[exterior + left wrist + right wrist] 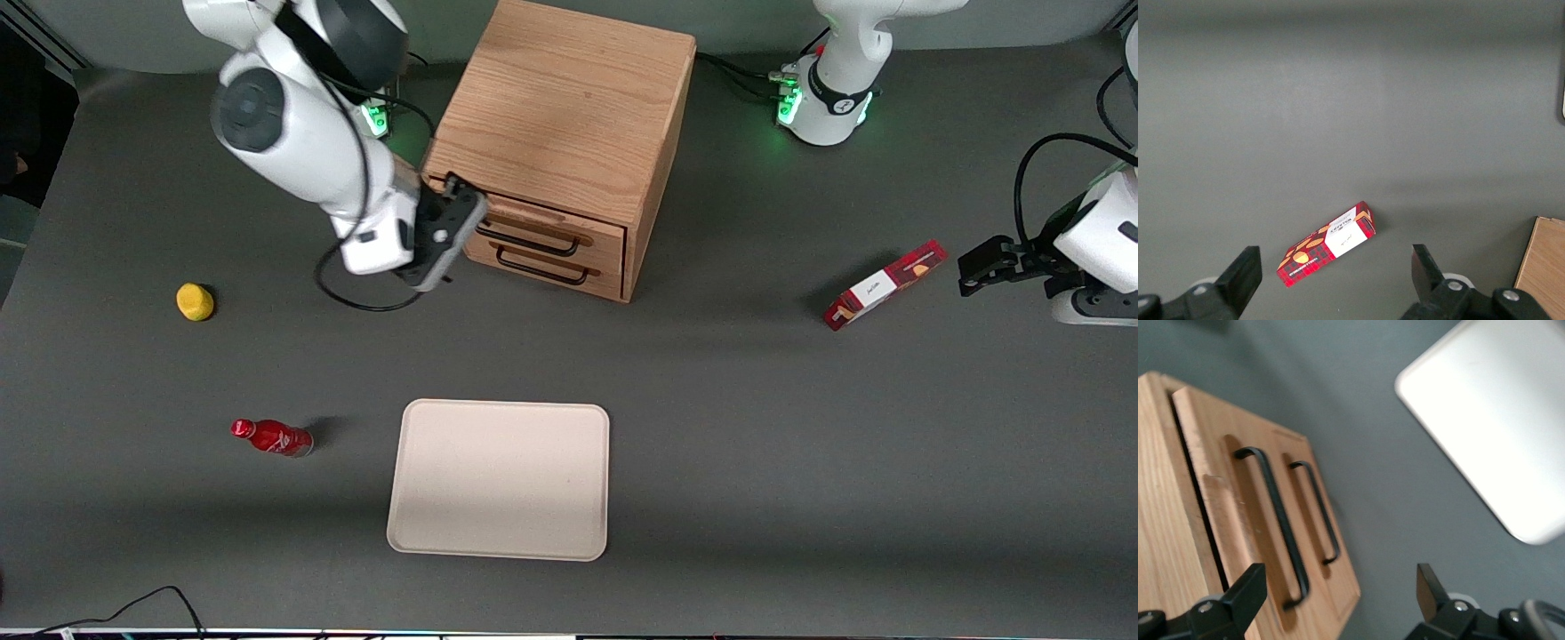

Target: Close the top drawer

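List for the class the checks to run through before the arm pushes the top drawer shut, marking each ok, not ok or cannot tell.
1. Top drawer not fully shut, a dark gap shows along its front: ok.
2. Claw open: ok.
3. Claw in front of the cabinet, at the drawer front's end: ok.
4. Claw touching the drawer front: cannot tell.
5. Black handle free of the fingers: ok.
6. Lower drawer shut: ok.
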Controlling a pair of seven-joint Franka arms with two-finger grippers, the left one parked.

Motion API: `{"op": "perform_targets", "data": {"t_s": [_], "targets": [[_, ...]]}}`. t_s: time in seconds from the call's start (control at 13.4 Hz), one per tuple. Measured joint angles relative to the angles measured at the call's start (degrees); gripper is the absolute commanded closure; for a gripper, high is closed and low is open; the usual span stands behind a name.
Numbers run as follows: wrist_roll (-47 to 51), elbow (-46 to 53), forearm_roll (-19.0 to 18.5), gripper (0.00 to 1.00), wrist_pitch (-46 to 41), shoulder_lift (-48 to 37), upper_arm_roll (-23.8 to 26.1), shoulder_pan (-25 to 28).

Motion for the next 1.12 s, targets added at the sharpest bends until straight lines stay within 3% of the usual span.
{"op": "perform_targets", "data": {"t_s": [0.37, 0.52, 0.75, 1.12], "targets": [[3.25, 0.02, 0.15, 0.00, -5.29, -6.94, -11.89, -4.38], [5.94, 0.08, -1.72, 0.00, -8.30, -8.09, -15.36, -5.42], [14.11, 0.34, -7.45, 0.00, -13.51, -10.61, -15.77, -6.41], [18.87, 1.14, -10.57, 0.00, -17.43, -14.14, -15.69, -9.97]]}}
